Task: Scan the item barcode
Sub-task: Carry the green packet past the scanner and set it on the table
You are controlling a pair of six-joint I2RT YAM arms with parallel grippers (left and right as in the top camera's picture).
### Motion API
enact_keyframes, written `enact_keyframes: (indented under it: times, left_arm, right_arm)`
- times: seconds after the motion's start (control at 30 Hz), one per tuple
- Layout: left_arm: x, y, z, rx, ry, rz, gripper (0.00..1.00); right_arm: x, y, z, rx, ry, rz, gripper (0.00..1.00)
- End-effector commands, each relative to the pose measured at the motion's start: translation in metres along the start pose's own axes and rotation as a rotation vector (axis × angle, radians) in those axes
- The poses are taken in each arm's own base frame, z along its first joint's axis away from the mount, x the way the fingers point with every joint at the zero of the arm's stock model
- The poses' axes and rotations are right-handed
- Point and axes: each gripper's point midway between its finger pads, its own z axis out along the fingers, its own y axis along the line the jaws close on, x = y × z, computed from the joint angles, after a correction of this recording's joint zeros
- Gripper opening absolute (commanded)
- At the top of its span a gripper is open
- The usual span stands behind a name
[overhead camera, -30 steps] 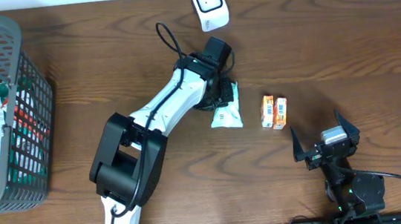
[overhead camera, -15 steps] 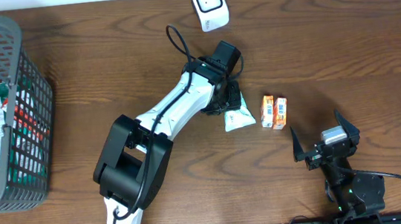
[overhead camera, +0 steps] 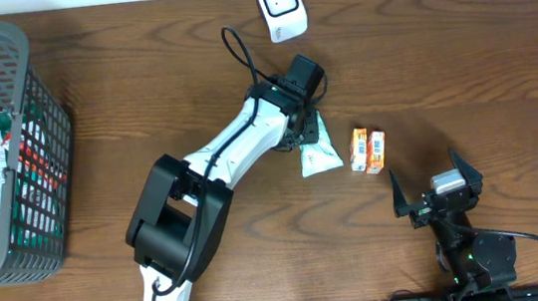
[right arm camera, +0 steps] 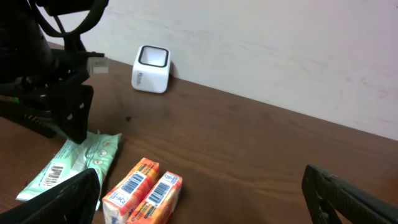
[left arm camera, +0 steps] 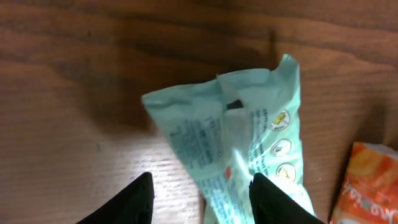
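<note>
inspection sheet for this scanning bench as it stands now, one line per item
surface: brown wooden table, no spills seen
job's things: white scanner at far edge; mint packet lying flat, barcode up
clutter: two orange boxes beside packet; grey basket holding packaged goods
grippers: left gripper open over packet; right gripper open, empty
cables: black cable looped over left arm
surroundings: pale wall behind the table

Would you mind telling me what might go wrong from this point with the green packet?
The left gripper stands open over the crumpled green packet; closing there may pinch only a fold and slip. The orange boxes lie close beside it, so a grasp could nudge them. The scanner stands apart, so the packet must be carried without twisting its barcode away.
</note>
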Motion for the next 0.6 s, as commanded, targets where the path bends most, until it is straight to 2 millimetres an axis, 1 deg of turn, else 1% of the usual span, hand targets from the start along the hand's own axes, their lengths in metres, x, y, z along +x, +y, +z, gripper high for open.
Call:
enact_keyframes:
  times: [0.0,0.2,0.27,0.3,0.4,0.43,0.5,0.57]
  left_arm:
    - [0.011,-0.003,0.010,-0.022,0.006,0.060,0.50]
    - [0.019,-0.016,0.011,-0.011,0.007,0.095,0.48]
    - [0.022,-0.020,0.011,-0.009,0.010,0.120,0.45]
    - [0.024,-0.021,0.011,-0.009,0.011,0.139,0.44]
    - [0.029,-0.024,0.011,-0.011,0.021,0.172,0.44]
    - [0.030,-0.023,0.010,-0.015,0.026,0.179,0.45]
    - [0.029,-0.020,0.003,-0.019,0.029,0.185,0.51]
    - [0.019,-0.018,-0.014,-0.010,0.003,0.200,0.56]
  right_arm:
    - [0.000,0.002,0.000,-0.006,0.000,0.003,0.99]
    - [0.000,0.002,0.000,-0.006,-0.001,0.003,0.99]
    - [0.000,0.002,0.000,-0.006,-0.001,0.003,0.99]
    - [0.000,0.002,0.000,-0.006,-0.001,0.003,0.99]
    - [0.000,0.002,0.000,-0.006,-0.001,0.003,0.99]
    - [0.000,0.002,0.000,-0.006,-0.001,0.003,0.99]
    - [0.000,0.002,0.000,-0.006,-0.001,0.003,0.99]
    - [0.000,0.002,0.000,-0.006,-0.001,0.003,0.99]
